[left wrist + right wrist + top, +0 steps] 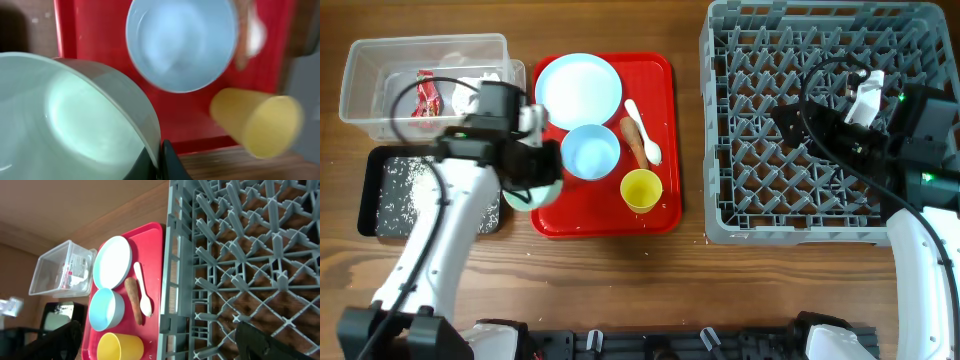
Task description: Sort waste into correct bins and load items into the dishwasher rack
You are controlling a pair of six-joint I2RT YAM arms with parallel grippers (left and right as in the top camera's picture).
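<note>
Closest in, the left tool (161, 161) is pressed tight on the rim of the mint-green bowl (75, 115), with one dark finger showing right at the bowl's wall. From overhead, that bowl is at the near-left corner of the red tray (665, 100), overlapping its edge. The black tray (370, 200) lies just beside it on the left, and white rice grains (405, 180) are scattered across that tray. Also near, the yellow cup (641, 190) stands upright on the red tray's near-right part. Just behind it, the pale bowl (590, 152) sits mid-tray, mouth up, close to the mint-green one. To its right lie the orange-brown stick (633, 140) and the white spoon (642, 130), side by side, touching or nearly so. Further back, the round plate (578, 88) fills the tray's far-left corner. Beyond the black tray, the clear tub (360, 70) holds the red-and-white wrapper (425, 92) and a crumpled white tissue (470, 85). Over on the right, the big grey rack (720, 120) rests on the bench (620, 300). The right tool (158, 326) hangs above its pegs, fingers spread wide apart.
</note>
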